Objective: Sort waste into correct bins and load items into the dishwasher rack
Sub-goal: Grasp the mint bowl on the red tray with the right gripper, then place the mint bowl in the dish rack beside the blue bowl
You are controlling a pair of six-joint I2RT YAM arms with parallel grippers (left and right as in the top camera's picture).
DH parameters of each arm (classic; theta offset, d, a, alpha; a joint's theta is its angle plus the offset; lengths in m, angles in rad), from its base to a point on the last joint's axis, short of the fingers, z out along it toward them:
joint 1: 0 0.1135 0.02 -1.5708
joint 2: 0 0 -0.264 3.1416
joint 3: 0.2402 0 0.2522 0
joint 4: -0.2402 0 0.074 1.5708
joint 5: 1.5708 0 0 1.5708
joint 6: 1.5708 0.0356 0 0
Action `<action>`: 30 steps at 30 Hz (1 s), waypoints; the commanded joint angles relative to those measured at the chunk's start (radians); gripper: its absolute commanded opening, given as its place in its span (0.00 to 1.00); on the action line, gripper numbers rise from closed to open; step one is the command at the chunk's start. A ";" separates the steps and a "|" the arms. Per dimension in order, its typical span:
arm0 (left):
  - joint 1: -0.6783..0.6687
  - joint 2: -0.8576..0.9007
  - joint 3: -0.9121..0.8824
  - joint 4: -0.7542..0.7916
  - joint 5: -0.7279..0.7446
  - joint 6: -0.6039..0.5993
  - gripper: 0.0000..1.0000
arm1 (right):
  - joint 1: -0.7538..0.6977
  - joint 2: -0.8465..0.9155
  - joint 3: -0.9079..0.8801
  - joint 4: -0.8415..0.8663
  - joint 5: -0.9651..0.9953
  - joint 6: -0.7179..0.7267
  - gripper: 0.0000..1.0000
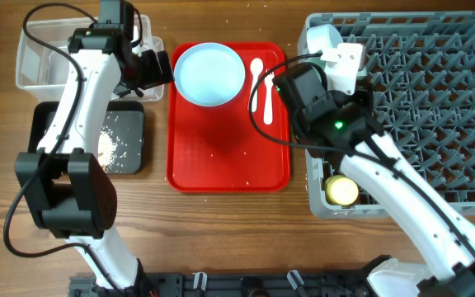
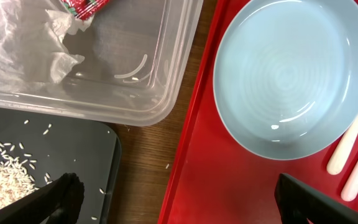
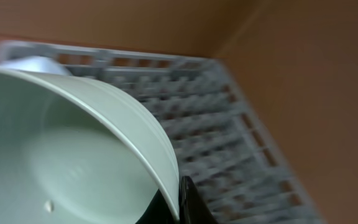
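My right gripper is clamped on the rim of a bowl and holds it tilted over the far-left corner of the rack. The wrist view shows one dark finger on each side of the rim, with blurred pegs behind. The cup sits in the rack's near-left corner.

My left gripper hangs with its fingers spread wide and nothing between them, above the gap between the tub and the red tray. The plate lies on that tray, with the spoon and fork just beside it. The napkin and wrapper are in the tub, and the scraps are on the black tray.

My main worry is the bowl. A pinch on one edge is a thin hold, so a quick wrist turn could let it swing or slip. It is also right at the rack's corner, so if I let go before it is seated between pegs it could tip over the wall toward the red tray. The blur means I can't tell which peg row I'm over. A pale shape behind the rim may be something already racked, and I could knock it.

On the left, the plate is shallow. A poor approach would shove it into the spoon and fork instead of catching its rim. My right arm also lies close to that side of the tray, so reaching across risks contact between the arms.
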 commanded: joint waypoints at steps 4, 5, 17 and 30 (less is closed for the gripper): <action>0.002 -0.014 0.009 0.000 -0.009 -0.005 1.00 | -0.175 0.127 0.002 0.161 0.040 -0.430 0.04; 0.002 -0.014 0.009 0.000 -0.009 -0.005 1.00 | -0.191 0.146 0.002 0.184 0.022 -0.492 0.04; 0.002 -0.014 0.009 0.000 -0.009 -0.005 1.00 | -0.204 0.373 0.002 0.514 0.085 -1.075 0.04; 0.002 -0.014 0.009 0.000 -0.009 -0.005 1.00 | -0.132 0.370 0.002 0.334 -0.064 -0.946 0.72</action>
